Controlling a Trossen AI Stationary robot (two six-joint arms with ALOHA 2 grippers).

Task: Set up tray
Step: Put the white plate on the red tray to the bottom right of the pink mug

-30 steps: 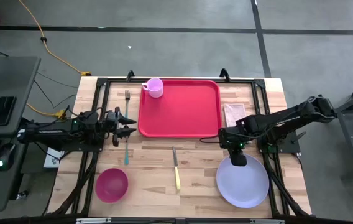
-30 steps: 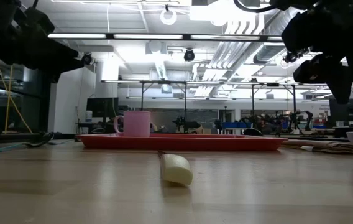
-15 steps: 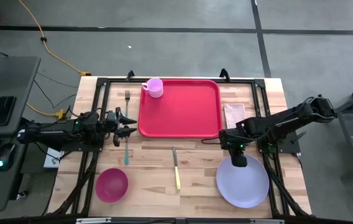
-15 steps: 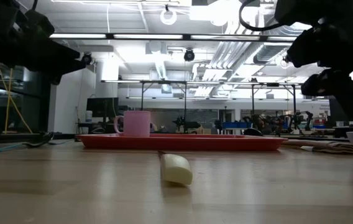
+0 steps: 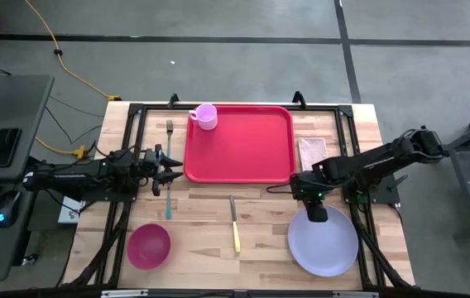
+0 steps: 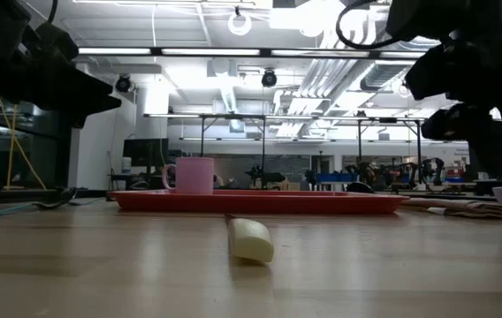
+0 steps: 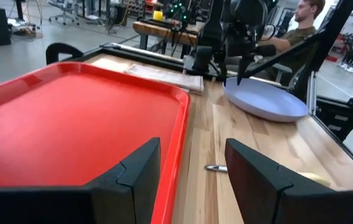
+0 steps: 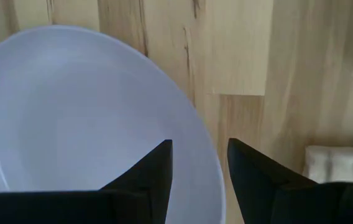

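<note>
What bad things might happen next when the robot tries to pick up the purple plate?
1. The right gripper is open, straddling the lavender plate at its rim. A thin edge grip might slip, or tip the plate.
2. The folded napkin lies behind the plate, beside the red tray; a low carry could drag it.
3. The pink cup stands in the tray's corner; a sliding plate might knock it.

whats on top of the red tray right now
Only a pink cup, standing in one far corner of the tray. The rest of its surface is bare. The cup's inside cannot be seen clearly.
</note>
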